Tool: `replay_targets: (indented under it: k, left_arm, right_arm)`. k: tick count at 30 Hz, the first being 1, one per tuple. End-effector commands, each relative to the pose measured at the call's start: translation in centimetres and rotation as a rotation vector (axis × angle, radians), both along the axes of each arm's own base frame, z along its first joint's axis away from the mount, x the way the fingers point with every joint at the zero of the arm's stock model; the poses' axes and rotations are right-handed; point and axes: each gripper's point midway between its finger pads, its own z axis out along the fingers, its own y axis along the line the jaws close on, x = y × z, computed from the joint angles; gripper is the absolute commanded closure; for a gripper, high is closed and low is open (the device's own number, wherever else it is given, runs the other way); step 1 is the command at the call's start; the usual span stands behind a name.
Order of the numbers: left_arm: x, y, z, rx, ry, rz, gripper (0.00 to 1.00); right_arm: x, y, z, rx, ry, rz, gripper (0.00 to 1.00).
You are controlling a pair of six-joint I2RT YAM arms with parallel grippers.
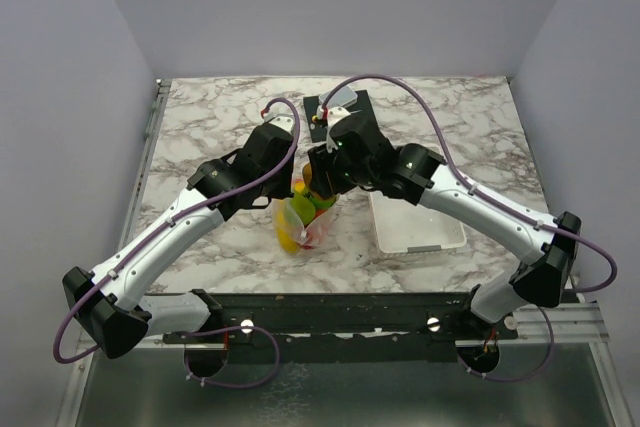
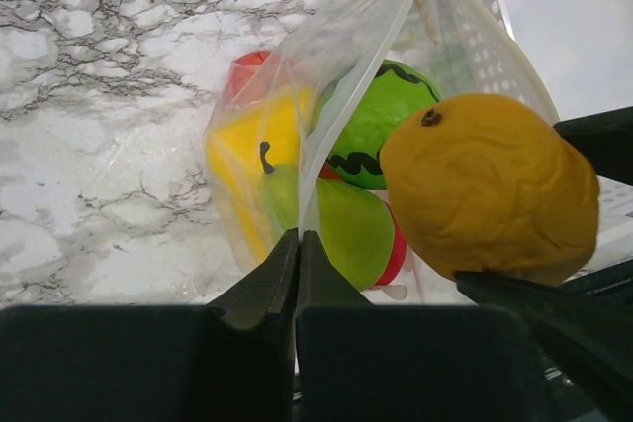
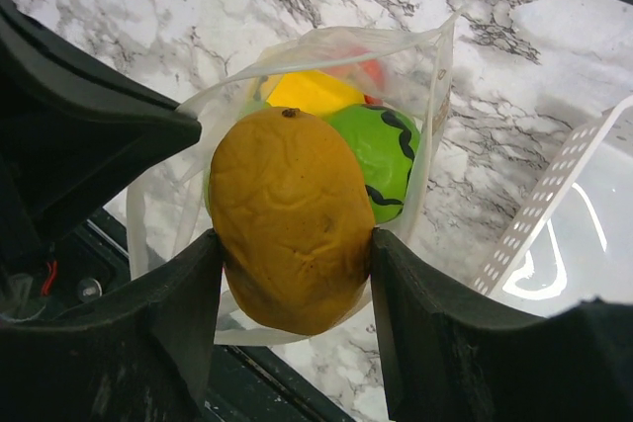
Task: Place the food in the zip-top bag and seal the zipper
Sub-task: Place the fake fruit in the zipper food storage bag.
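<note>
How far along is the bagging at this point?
Done: several fruits, including a yellow one and a striped green one, sit inside the zip-top bag. In hand: the left gripper pinches the bag's edge while the right gripper holds an orange fruit over its mouth. Left: drop it in, then seal the zipper, which is open.

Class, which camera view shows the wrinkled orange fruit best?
Right wrist: the orange fruit is nearly whole, clamped in the right tool over the bag. Left wrist shows its side. Top external barely shows it, under the arms.
</note>
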Motion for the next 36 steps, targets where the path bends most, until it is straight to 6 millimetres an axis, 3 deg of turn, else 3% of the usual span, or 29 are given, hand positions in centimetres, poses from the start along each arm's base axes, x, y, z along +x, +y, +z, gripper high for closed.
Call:
replay_targets:
  k: [1, 5, 8, 13, 16, 29, 36]
  left_arm:
    - [0.1, -0.1, 0.9, -0.013, -0.022, -0.012, 1.00]
    - [0.0, -0.1, 1.0, -0.012, -0.025, -0.015, 1.00]
    - [0.0, -0.1, 1.0, -0.014, -0.025, -0.016, 1.00]
    - [0.0, 0.0, 0.9, -0.012, -0.024, -0.015, 1.00]
    - [-0.1, 0.0, 0.7, -0.012, -0.021, -0.014, 1.00]
    - [-0.3, 0.0, 0.7, -0.019, -0.018, -0.014, 1.00]
    - [-0.4, -0.1, 0.9, -0.032, -0.015, -0.018, 1.00]
  right_arm:
    - [0.1, 0.0, -2.0, -0.064, 0.024, -0.029, 0.68]
    - [0.2, -0.2, -3.0, -0.094, 0.036, -0.045, 0.59]
    - [0.2, -0.1, -3.1, -0.100, 0.044, -0.050, 0.46]
    - [0.4, -0.2, -2.0, -0.074, 0.028, -0.069, 0.25]
    - [0.4, -0.2, -1.1, -0.052, 0.017, -0.076, 0.18]
    - [-0.2, -2.0, 4.8, 0.082, -0.052, -0.130, 0.15]
    - [-1.7, -3.6, 5.8, 0.136, -0.028, -0.156, 0.16]
